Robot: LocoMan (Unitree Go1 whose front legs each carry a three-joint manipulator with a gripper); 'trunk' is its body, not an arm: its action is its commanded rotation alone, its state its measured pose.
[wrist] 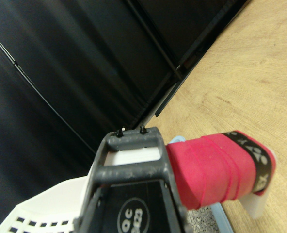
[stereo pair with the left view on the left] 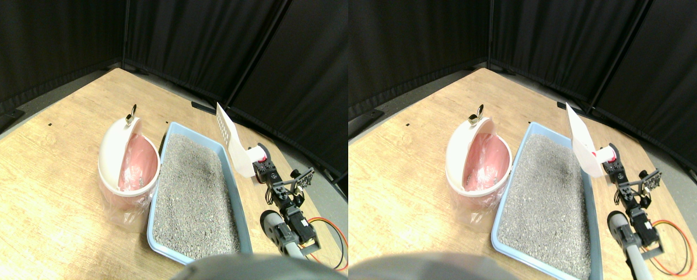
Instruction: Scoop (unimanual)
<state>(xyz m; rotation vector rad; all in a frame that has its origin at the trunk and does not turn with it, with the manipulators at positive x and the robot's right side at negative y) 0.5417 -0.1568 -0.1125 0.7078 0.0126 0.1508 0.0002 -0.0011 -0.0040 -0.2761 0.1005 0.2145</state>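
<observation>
No brand names or readable labels can be made out anywhere on the task's things; the only marking is a black band with a pale crisscross pattern at the end of the scoop's handle, and no words can be read from it.

Counted up: one scoop [stereo pair with the left view on the left: 233,140], one litter tray [stereo pair with the left view on the left: 236,192], one bin [stereo pair with the left view on the left: 128,165], one claw [stereo pair with the left view on the left: 262,165].

The scoop is white plastic, with a flat blade that's slotted toward its tip, and a thick handle [wrist: 214,167] wrapped in red tape. It's held up in the air, blade pointing upward and tilted, over the far right rim of the tray. The claw is clamped on the red handle, with the blade sticking up and away from it toward the black curtains [stereo pair with the left view on the left: 208,41].

Just to the left of the claw and below it, the light blue tray is seen filled with grey litter [stereo pair with the left view on the left: 193,192], spread fairly level. Further left of the claw, past the tray and touching its left edge, a white round bin is found with its swing lid tipped open, a pink liner bag [stereo pair with the left view on the left: 138,166] inside. Everything is set on a light wooden tabletop [stereo pair with the left view on the left: 45,175].

Behind the claw, orange and black cables [stereo pair with the left view on the left: 333,236] are looped on the tabletop by the arm.
</observation>
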